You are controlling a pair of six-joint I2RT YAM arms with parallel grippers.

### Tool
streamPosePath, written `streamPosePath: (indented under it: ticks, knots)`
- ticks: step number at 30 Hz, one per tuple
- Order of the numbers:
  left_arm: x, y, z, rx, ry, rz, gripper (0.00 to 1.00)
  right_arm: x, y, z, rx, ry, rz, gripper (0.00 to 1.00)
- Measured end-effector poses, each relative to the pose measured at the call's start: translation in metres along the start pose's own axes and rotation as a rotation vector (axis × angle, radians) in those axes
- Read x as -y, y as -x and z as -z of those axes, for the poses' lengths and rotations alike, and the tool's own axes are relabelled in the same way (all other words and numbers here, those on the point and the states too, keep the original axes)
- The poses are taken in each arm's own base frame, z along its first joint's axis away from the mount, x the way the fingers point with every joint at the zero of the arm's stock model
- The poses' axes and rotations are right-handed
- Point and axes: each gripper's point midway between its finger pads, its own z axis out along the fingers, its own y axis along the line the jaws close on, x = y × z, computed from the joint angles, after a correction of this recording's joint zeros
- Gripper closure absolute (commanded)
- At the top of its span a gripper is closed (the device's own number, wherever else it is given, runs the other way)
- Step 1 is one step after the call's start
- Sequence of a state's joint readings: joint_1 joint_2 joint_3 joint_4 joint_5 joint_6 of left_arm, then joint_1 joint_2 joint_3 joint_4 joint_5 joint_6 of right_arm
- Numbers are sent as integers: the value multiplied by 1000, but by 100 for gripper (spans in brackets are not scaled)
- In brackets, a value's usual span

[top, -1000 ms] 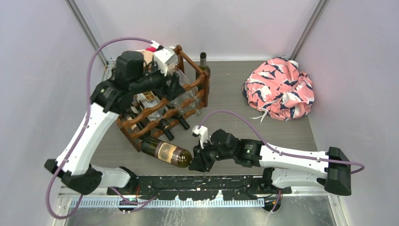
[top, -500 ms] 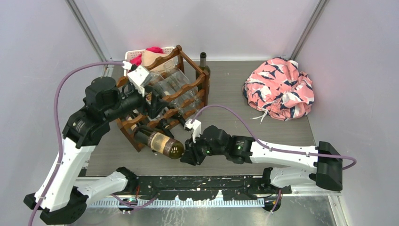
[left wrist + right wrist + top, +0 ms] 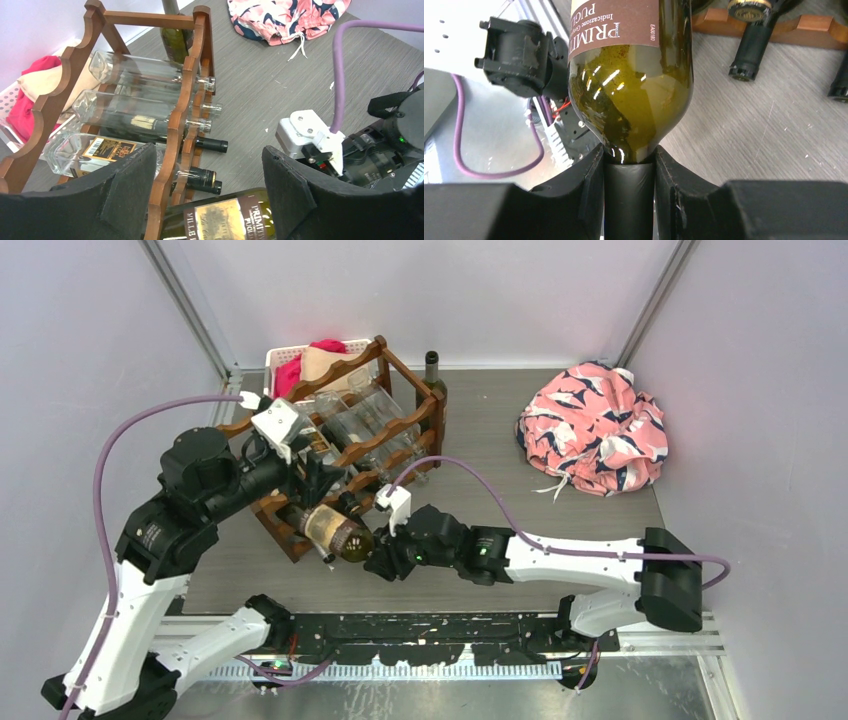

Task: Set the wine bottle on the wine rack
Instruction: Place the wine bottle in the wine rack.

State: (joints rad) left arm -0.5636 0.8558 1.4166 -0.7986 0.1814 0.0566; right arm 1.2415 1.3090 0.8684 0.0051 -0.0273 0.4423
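The wine bottle (image 3: 330, 531) is dark green with a tan and brown label and lies tilted. Its base end is at the near low corner of the wine rack (image 3: 395, 430), a reddish-brown frame with scalloped rails. My right gripper (image 3: 383, 562) is shut on the bottle's black-capped neck (image 3: 629, 200), and the bottle's body (image 3: 631, 75) stretches away from it. My left gripper (image 3: 312, 478) hangs open over the rack's near side. In the left wrist view the labelled bottle (image 3: 225, 220) lies below the gap between its fingers (image 3: 295, 195), untouched.
Several clear and dark bottles (image 3: 140, 112) lie in the rack's tiers. A green bottle (image 3: 432, 375) stands behind the rack. A white basket (image 3: 280, 358) with red and beige cloth sits at the back left. A pink patterned cloth (image 3: 592, 428) lies at the right.
My right arm has pushed the bottle left and back toward the rack's lower front. My left arm has drawn back from the rack's top to its near side, gripper still open.
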Motion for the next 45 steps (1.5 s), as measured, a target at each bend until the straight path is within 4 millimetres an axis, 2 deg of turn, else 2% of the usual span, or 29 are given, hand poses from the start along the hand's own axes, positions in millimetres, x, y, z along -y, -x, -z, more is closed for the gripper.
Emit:
streamPosePath:
  ticks: [13, 21, 37, 45]
  knots:
    - [2, -14, 11, 5, 7, -1, 23, 3, 33, -58, 99, -135, 18, 99]
    - [0, -13, 17, 35, 29, -14, 23, 2, 53, -94, 147, -189, 20, 99]
    - [-5, -30, 11, 17, 46, -60, 22, 13, 84, -136, 249, -300, 1, 99]
    - [-9, -30, 13, 28, 69, -73, 22, 22, 85, -151, 274, -352, -11, 98]
